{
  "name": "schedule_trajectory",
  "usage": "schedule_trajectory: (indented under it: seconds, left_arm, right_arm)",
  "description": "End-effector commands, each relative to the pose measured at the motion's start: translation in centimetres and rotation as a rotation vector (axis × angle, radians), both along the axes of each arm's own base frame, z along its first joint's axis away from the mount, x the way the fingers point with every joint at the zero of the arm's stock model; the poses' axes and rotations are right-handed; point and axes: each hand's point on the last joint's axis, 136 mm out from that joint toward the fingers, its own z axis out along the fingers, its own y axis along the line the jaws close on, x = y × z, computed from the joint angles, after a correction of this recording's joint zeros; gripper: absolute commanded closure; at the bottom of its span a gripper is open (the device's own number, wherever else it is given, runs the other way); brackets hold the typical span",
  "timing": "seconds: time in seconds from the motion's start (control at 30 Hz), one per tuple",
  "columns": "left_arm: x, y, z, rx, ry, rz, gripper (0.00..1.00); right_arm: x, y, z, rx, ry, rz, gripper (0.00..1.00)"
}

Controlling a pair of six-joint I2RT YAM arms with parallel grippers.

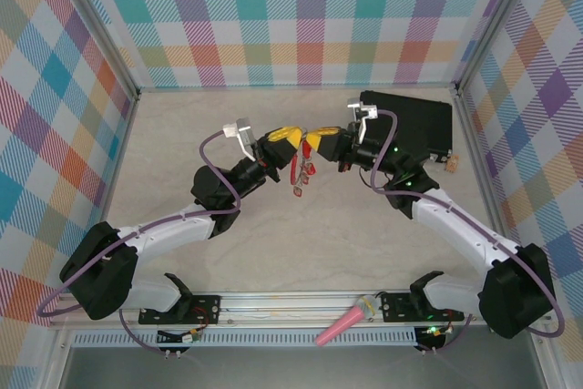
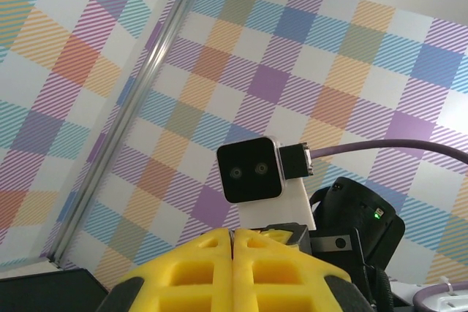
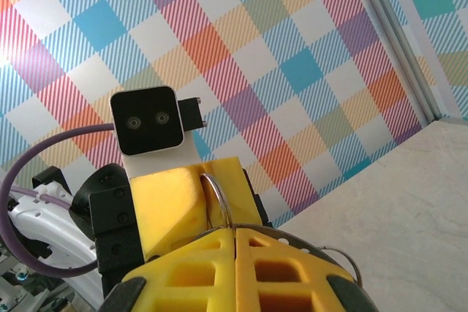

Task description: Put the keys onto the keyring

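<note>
In the top view both arms meet above the middle of the table. My left gripper (image 1: 293, 140) and right gripper (image 1: 312, 141) stand tip to tip, both shut. In the right wrist view a thin silvery arc of the keyring (image 3: 220, 196) runs from the seam of my right gripper (image 3: 235, 229) into the left gripper's yellow fingers (image 3: 175, 196). The left gripper (image 2: 233, 233) shows a sliver of metal at its closed tips. Several red-headed keys (image 1: 301, 170) dangle below the two grippers, above the table.
A black box (image 1: 414, 123) stands at the back right, close behind the right arm. A pink cone (image 1: 344, 322) lies on the front rail. Plaid walls enclose the beige table (image 1: 164, 143) on three sides.
</note>
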Motion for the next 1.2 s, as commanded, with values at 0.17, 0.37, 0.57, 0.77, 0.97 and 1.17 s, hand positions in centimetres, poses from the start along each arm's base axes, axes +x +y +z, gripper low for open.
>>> schedule_trajectory:
  seconds: [0.17, 0.37, 0.57, 0.77, 0.97, 1.17]
  left_arm:
    - [-1.9, 0.2, 2.6, -0.054, -0.080, -0.055, 1.00]
    - [-1.6, 0.1, 2.1, -0.046, -0.071, -0.044, 1.00]
    - [-1.5, 0.4, 1.7, -0.041, -0.071, -0.020, 1.00]
    - [-1.5, 0.2, 1.8, -0.040, -0.071, -0.030, 1.00]
    - [-1.6, 0.1, 1.8, -0.040, -0.068, -0.041, 1.00]
    - [-1.6, 0.0, 1.7, -0.039, -0.064, -0.049, 1.00]
  right_arm:
    - [-0.6, 0.6, -0.6, 0.009, 0.015, 0.053, 0.90]
    - [-0.9, 0.3, -0.6, 0.003, 0.006, 0.034, 0.81]
    - [-0.9, -1.5, -0.2, -0.002, -0.035, -0.090, 0.77]
    - [-1.3, -2.1, 1.0, 0.006, -0.078, -0.114, 0.74]
    - [-1.9, -1.4, 2.3, 0.012, -0.117, -0.053, 0.73]
    - [-1.5, -0.8, 2.8, 0.022, -0.121, -0.021, 0.73]
